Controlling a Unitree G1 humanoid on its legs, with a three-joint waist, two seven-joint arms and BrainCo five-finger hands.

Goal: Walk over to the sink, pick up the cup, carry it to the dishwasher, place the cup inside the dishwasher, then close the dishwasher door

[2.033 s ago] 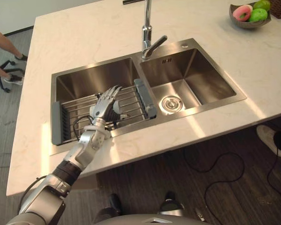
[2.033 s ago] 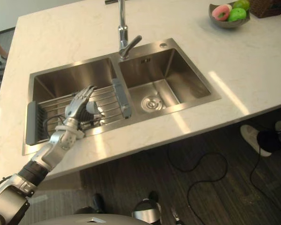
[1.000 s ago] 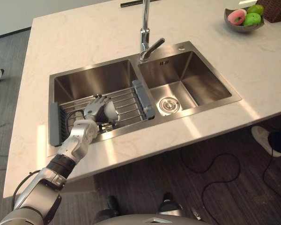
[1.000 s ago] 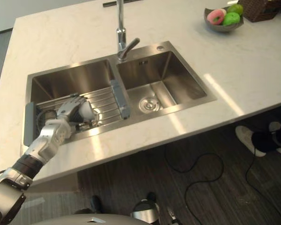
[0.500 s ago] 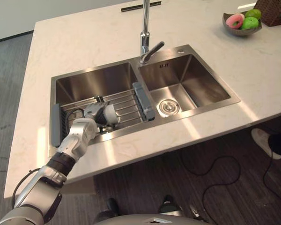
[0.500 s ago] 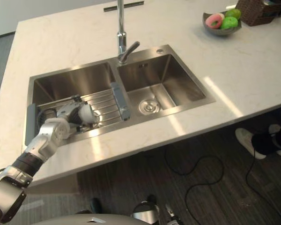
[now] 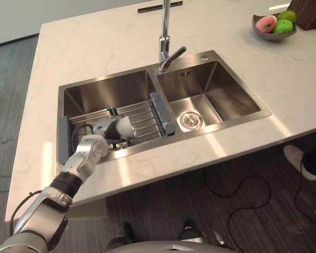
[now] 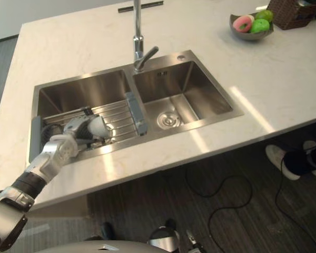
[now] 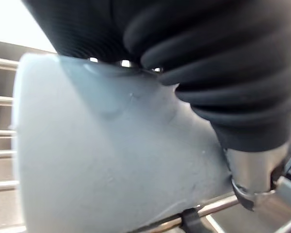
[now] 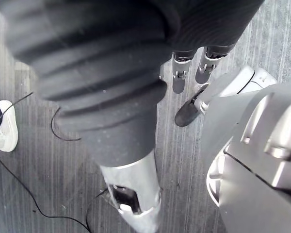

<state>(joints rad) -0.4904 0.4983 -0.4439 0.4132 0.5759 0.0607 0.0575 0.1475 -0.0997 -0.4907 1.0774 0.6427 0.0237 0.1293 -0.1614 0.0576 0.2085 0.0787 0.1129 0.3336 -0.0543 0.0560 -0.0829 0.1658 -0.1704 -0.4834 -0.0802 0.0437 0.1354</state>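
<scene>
A pale grey cup (image 7: 124,128) lies on its side on the wire rack (image 7: 145,118) across the left basin of the steel sink (image 7: 221,92). My left hand (image 7: 102,128) reaches into that basin from the near edge, fingers and thumb curled round the cup. In the left wrist view the cup (image 9: 111,155) sits right under the dark cover, with the thumb (image 9: 254,179) against its side and the rack's bars beneath. My right hand (image 10: 184,68) hangs at my side above the floor, its fingers straight and holding nothing.
A tall tap (image 7: 165,37) stands behind the divider between the basins. A bowl of fruit (image 7: 274,25) and a wicker basket (image 7: 312,11) sit at the counter's far right. A person's shoe (image 7: 296,158) rests on the floor at the right.
The fingers of my left hand have curled from straight over the cup to wrapped round it. The cup stays on the rack.
</scene>
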